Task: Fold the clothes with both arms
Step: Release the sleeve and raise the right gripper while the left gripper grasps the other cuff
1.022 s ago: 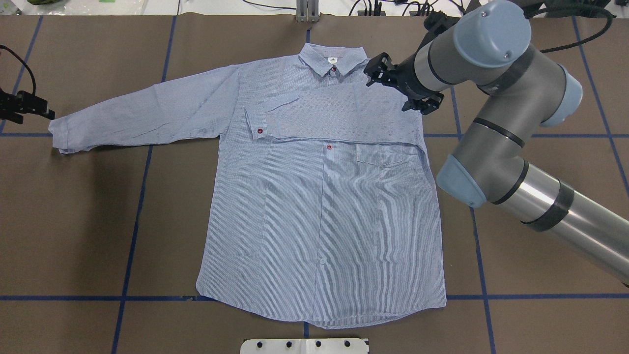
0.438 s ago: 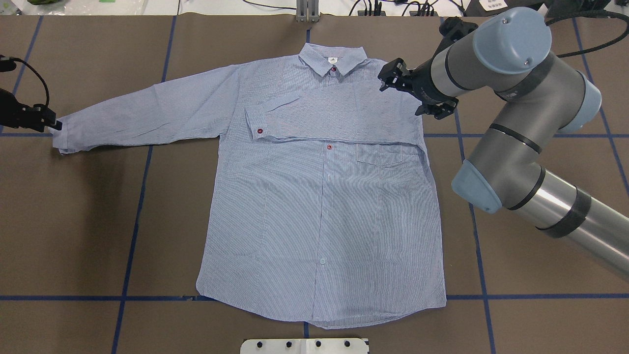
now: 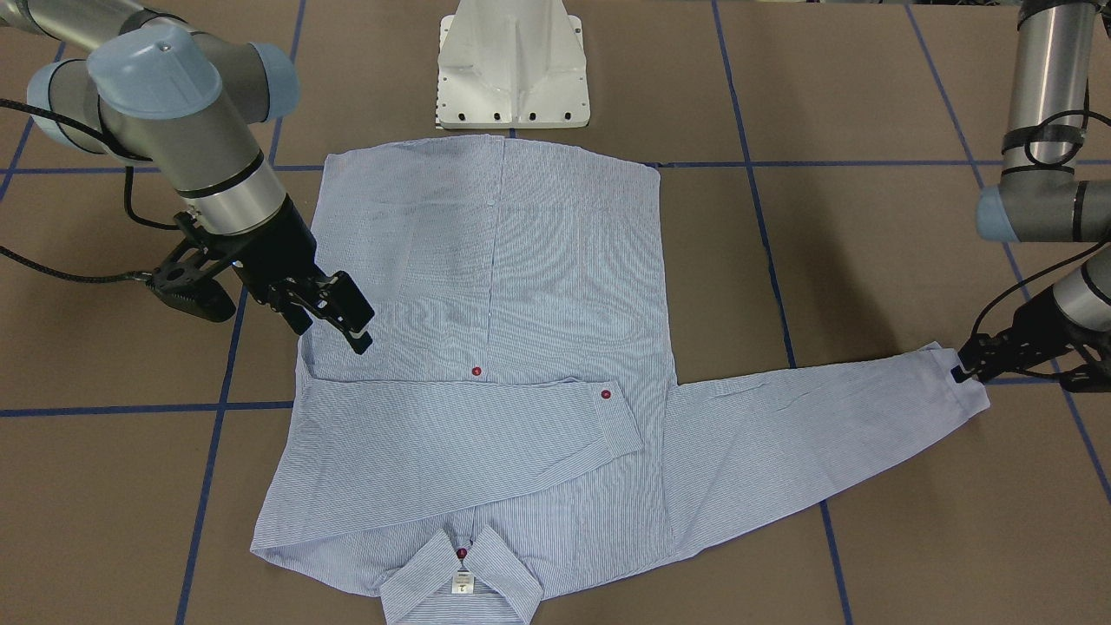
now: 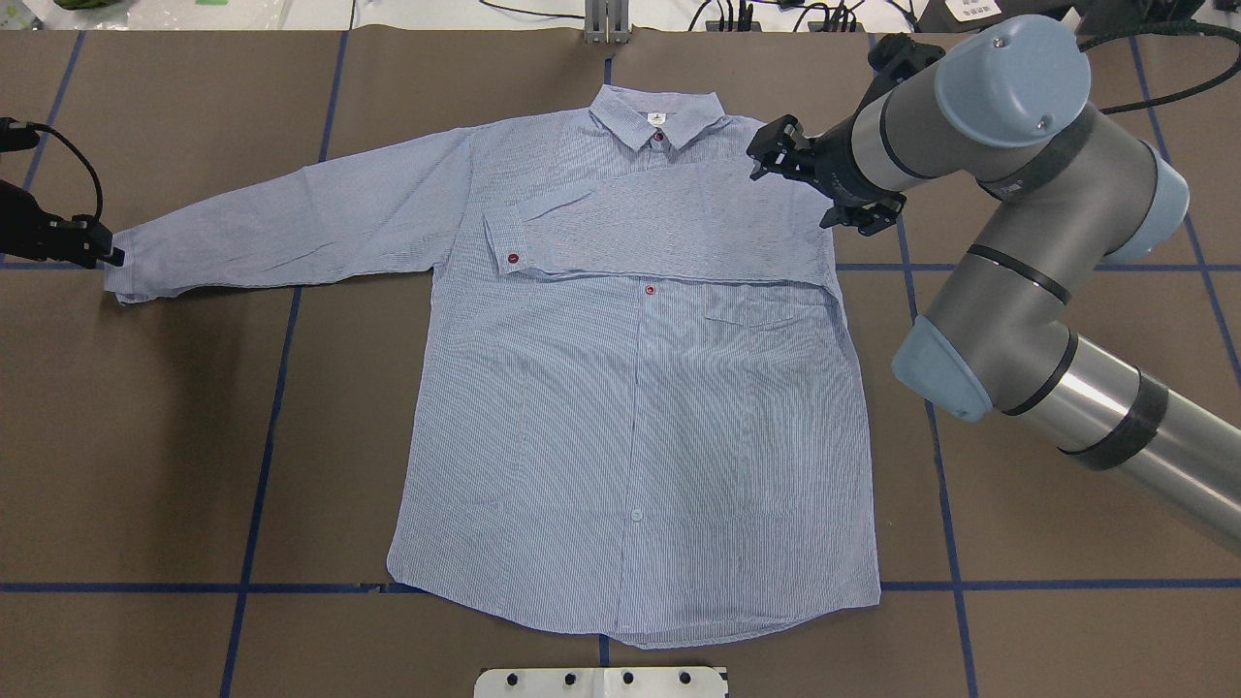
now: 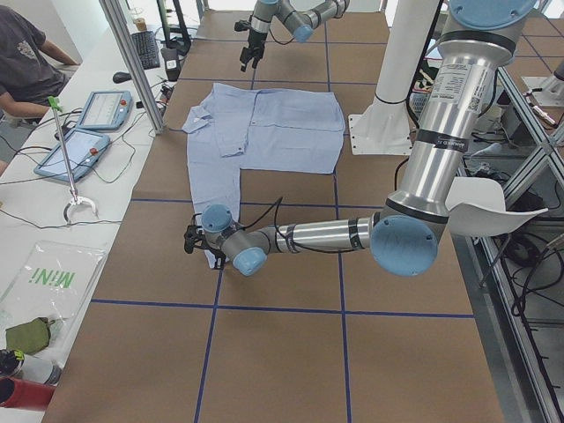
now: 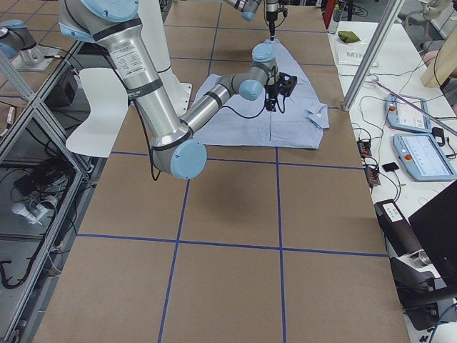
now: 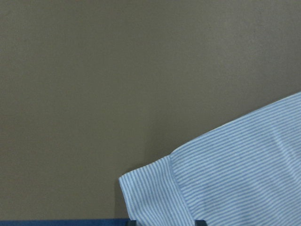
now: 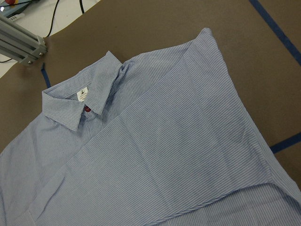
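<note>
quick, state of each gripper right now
Left gripper: at the cuff; the jaws are about half open; cannot tell if they are closing.
Right gripper: open, holding nothing, over the shirt.

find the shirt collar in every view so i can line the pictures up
exterior front-facing: collar of the light blue striped shirt at bottom centre.
overhead exterior: top centre.
exterior left: small, at the shirt's left end.
exterior right: small, at the shirt's right end.
left wrist-mounted: not in it, only a striped cuff.
right wrist-mounted: upper left.
landmark: white neck label inside the collar.
</note>
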Action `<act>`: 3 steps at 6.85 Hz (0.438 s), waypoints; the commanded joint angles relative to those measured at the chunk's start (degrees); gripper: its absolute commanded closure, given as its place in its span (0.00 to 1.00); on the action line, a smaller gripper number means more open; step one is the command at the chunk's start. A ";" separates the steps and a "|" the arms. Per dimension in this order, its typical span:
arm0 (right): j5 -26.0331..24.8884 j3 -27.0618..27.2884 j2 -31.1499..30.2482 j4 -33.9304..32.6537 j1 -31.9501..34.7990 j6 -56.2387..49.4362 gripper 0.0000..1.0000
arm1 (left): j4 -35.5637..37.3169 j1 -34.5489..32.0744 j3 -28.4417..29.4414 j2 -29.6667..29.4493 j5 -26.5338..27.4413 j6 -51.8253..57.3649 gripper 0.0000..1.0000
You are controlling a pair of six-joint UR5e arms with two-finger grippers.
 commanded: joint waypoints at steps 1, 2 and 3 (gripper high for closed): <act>0.04 0.01 -0.09 -0.02 0.00 0.00 0.00 | -0.06 0.05 -0.27 0.26 -0.15 -0.07 1.00; 0.04 0.01 -0.09 -0.02 0.00 0.00 0.00 | 0.03 0.05 -0.36 0.26 -0.24 -0.15 1.00; -0.05 0.01 0.00 -0.02 0.00 0.00 0.00 | 0.03 0.05 -0.79 0.26 -0.42 -0.07 1.00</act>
